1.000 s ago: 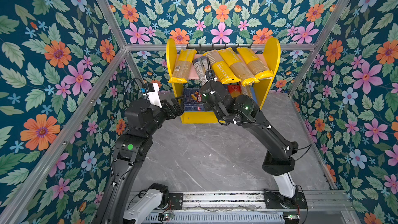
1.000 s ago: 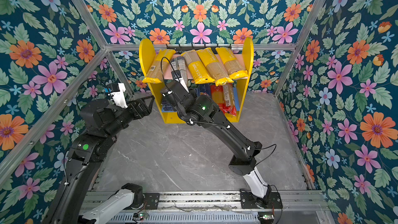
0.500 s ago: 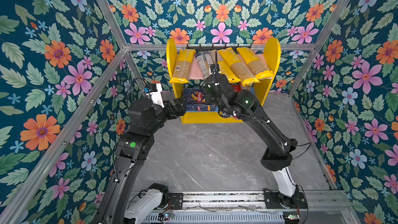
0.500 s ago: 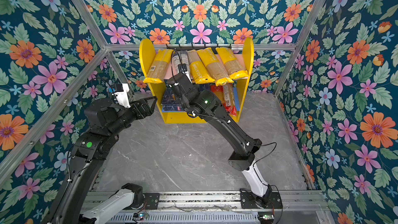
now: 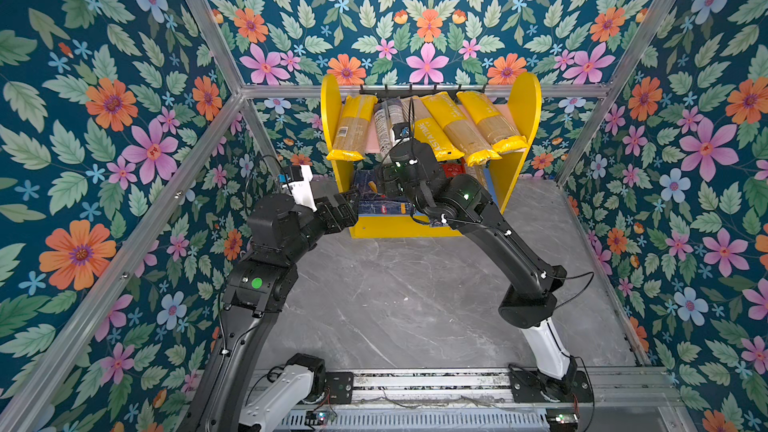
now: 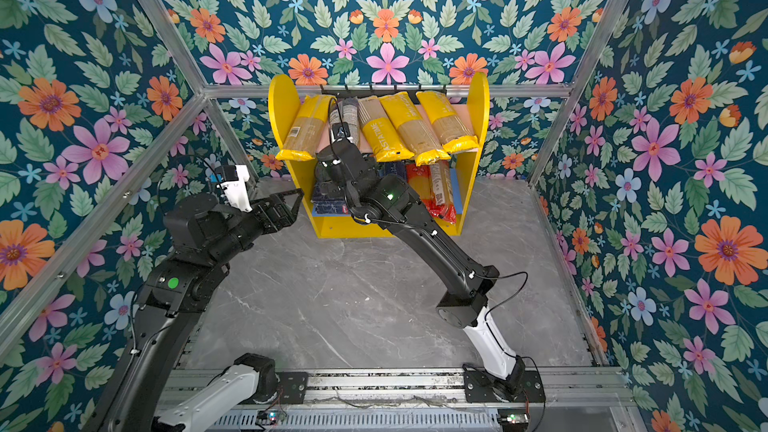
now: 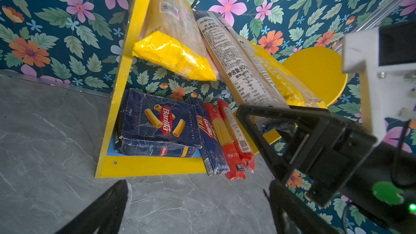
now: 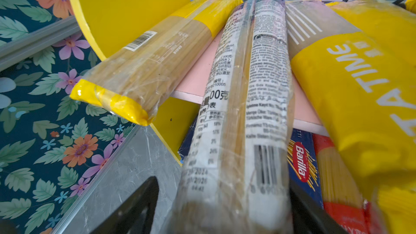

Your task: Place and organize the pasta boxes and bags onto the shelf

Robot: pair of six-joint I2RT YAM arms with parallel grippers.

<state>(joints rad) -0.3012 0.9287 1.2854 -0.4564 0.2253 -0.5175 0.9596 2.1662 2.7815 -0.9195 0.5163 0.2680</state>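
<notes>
The shelf (image 5: 525,110) stands against the back wall. Several yellow bags (image 5: 461,126) lean on its pink upper board, and the navy-ended, white-labelled bag (image 8: 247,109) lies among them, its lower end hanging past the board's edge. My right gripper (image 8: 221,208) is open around that lower end, with a gap at one finger (image 8: 139,203). On the blue lower board lie the rigatoni box (image 7: 157,122), the spaghetti box (image 7: 209,140) and two red bags (image 7: 229,140). My left gripper (image 7: 198,203) is open and empty above the floor, left of the shelf.
A black hook rail (image 5: 424,88) runs along the shelf's top. Floral walls with aluminium frame bars (image 5: 199,147) close in the left, right and back. The grey marble floor (image 5: 415,305) spreads in front of the shelf, crossed by both arms.
The right gripper carried the navy-ended bag back onto the upper board between the yellow bags, then its jaws spread apart. The left arm edged slightly toward the shelf.
</notes>
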